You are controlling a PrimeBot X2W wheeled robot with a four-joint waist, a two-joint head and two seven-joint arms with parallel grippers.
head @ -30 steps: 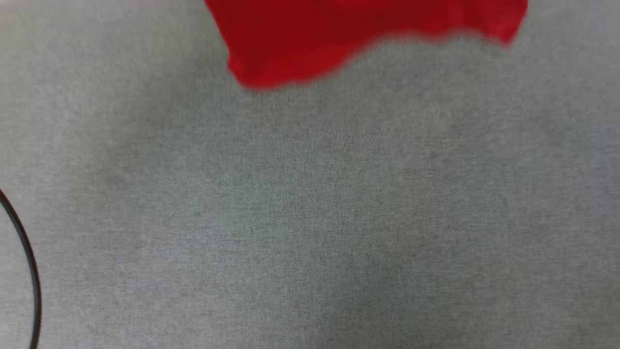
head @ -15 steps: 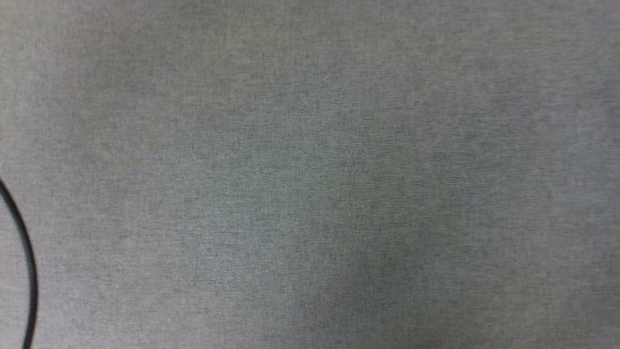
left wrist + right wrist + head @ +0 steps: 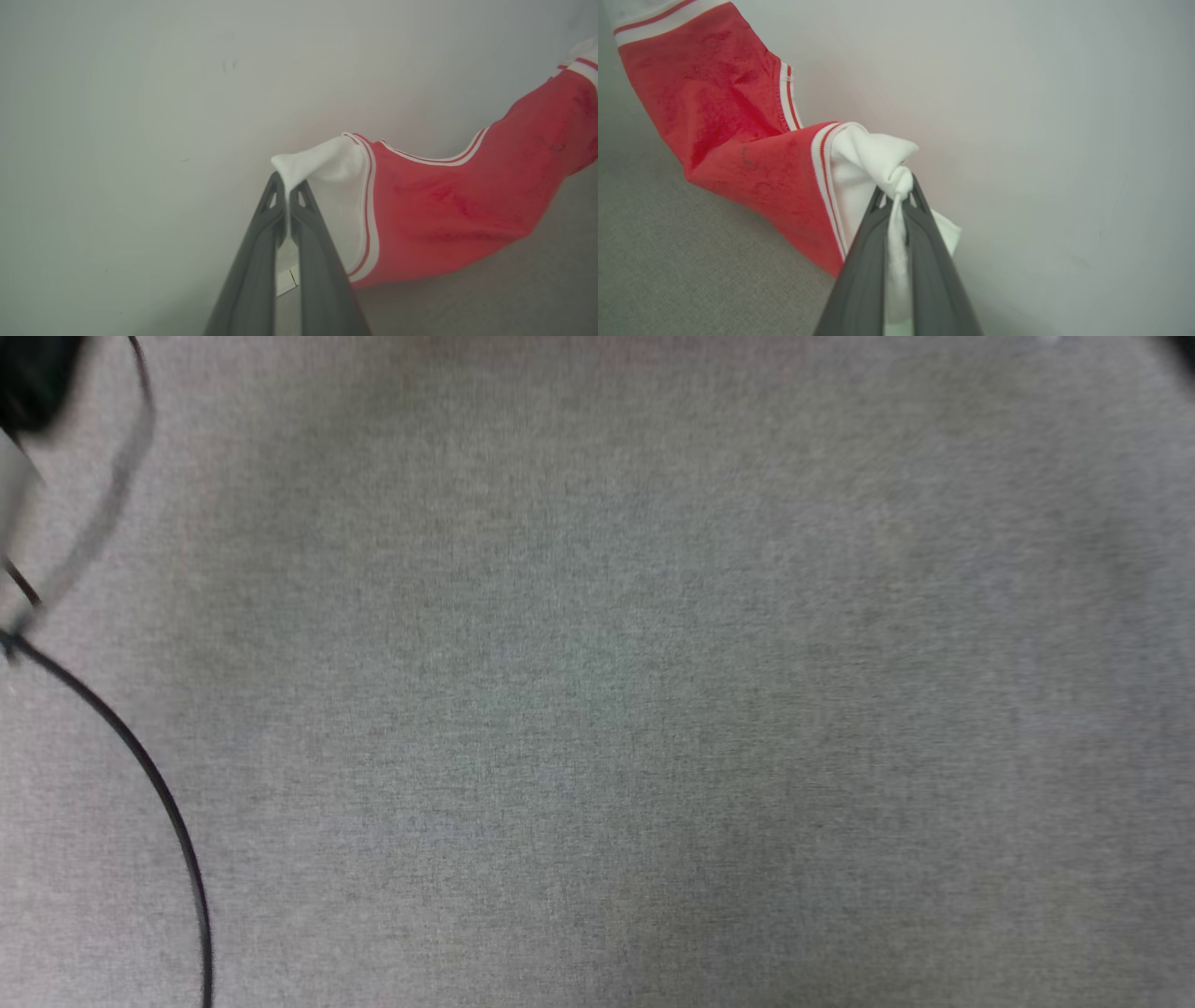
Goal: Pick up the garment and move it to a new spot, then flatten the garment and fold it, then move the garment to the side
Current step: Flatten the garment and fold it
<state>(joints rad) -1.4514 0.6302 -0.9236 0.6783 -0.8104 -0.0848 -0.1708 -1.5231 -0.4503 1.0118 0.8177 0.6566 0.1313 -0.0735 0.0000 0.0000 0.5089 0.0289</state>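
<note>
The red jersey-style T-shirt [image 3: 444, 210] is held up off the grey fabric surface [image 3: 597, 709], slung between the two grippers with its red body sagging toward the cloth below. The left gripper [image 3: 286, 179] is closed tight on the very tip of the left-hand sleeve [image 3: 327, 158]. The right gripper [image 3: 896, 186] is pinched on a bunched knot of the right-hand sleeve [image 3: 873, 154], with white cloth trapped between its fingers.

The weaker hold is judged to be the left one, since only a thin fold of white cloth is caught there. If the arms are drawn further apart or swung quickly, that tip could be pulled free. The shirt would then hang from the right hold alone and land crumpled.

The knot at the right hold carries a second risk: if it is set down as it is, the sleeve is likely to be laid twisted, and flattening would be made harder.

A black cable [image 3: 140, 775] curves across the left side of the surface. If the shirt is lowered there, its hanging edge could be draped over the cable or snagged on it. A spot to the right is judged safer.
</note>
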